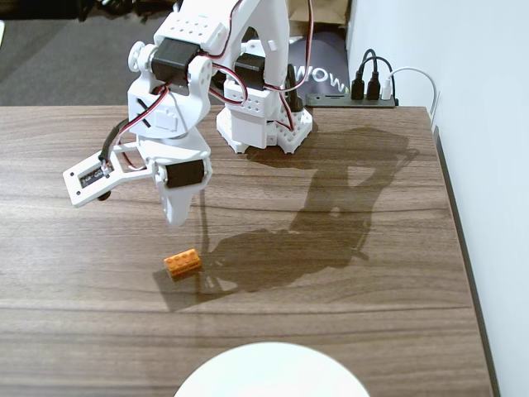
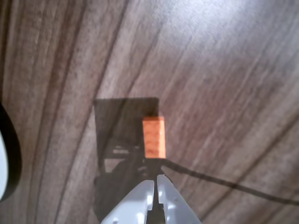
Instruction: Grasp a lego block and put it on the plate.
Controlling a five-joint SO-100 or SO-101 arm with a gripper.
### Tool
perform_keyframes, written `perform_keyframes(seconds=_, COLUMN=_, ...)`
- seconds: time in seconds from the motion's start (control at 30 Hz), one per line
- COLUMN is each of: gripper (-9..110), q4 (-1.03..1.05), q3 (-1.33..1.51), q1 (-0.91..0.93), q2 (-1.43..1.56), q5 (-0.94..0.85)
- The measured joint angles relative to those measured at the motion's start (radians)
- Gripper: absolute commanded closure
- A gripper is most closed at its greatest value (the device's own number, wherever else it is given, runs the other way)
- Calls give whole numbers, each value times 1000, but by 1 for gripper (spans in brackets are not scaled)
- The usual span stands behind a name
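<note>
The orange lego block (image 1: 182, 264) lies flat on the wooden table, studs up, in front of the arm. In the wrist view the lego block (image 2: 154, 137) sits just beyond the fingertips. My white gripper (image 1: 175, 217) hangs above the table, a little behind the block and apart from it; in the wrist view the gripper (image 2: 155, 181) has its jaws together with only a thin slit, holding nothing. The white plate (image 1: 270, 371) shows partly at the bottom edge of the fixed view, and its rim (image 2: 2, 172) shows at the left edge of the wrist view.
The arm's white base (image 1: 264, 124) stands at the table's back middle. A power strip with plugs (image 1: 368, 91) lies behind it. The table's right edge (image 1: 459, 248) runs beside a white wall.
</note>
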Motion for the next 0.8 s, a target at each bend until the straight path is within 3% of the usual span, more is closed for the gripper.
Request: perform_keyframes(seconds=0.8, gripper=98, q4=-25, q3=-91, q1=74, q2=-189, q5=-83)
